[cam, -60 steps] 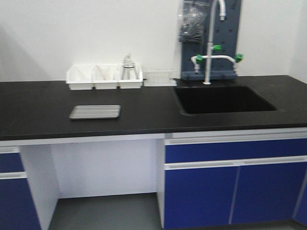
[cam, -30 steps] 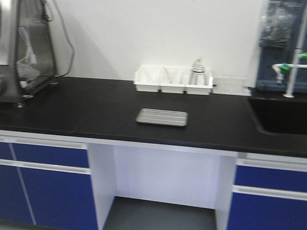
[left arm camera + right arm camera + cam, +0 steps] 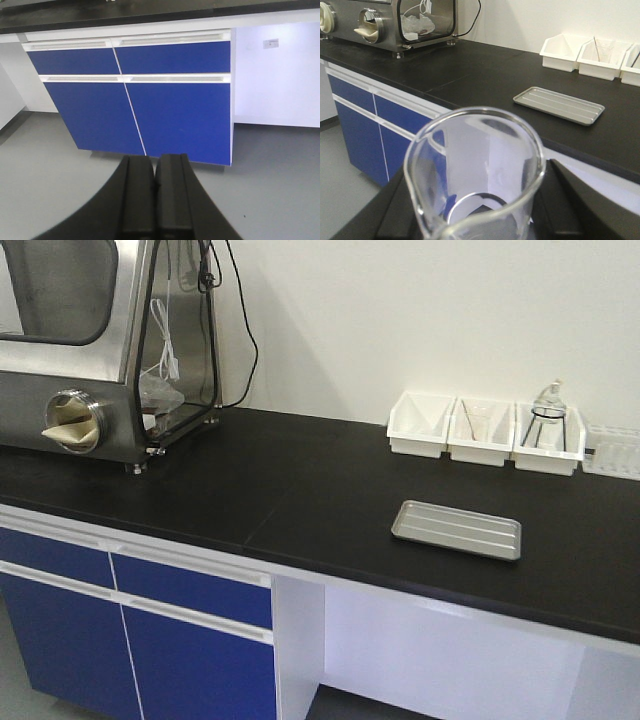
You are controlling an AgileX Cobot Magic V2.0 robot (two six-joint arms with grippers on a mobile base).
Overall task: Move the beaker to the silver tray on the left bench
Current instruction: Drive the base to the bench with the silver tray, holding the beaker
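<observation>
My right gripper [image 3: 475, 210] is shut on the clear glass beaker [image 3: 475, 165], which fills the lower middle of the right wrist view, held in front of the bench and off it. The silver tray [image 3: 457, 529] lies empty on the left bench's black top [image 3: 250, 490], near its front edge; it also shows in the right wrist view [image 3: 559, 104]. My left gripper [image 3: 154, 170] is shut and empty, in front of the blue cabinet doors [image 3: 175, 115]. Neither gripper shows in the front view.
Three white bins [image 3: 485, 430] stand against the wall behind the tray, one holding glassware [image 3: 548, 412]. A steel glove box [image 3: 90, 350] with cables stands at the bench's left. A knee gap [image 3: 450, 660] opens under the tray. The sink is out of view.
The front view has swung left along the bench: the sink and tap have left the frame, the glove box has come in, and the tray now sits right of centre.
</observation>
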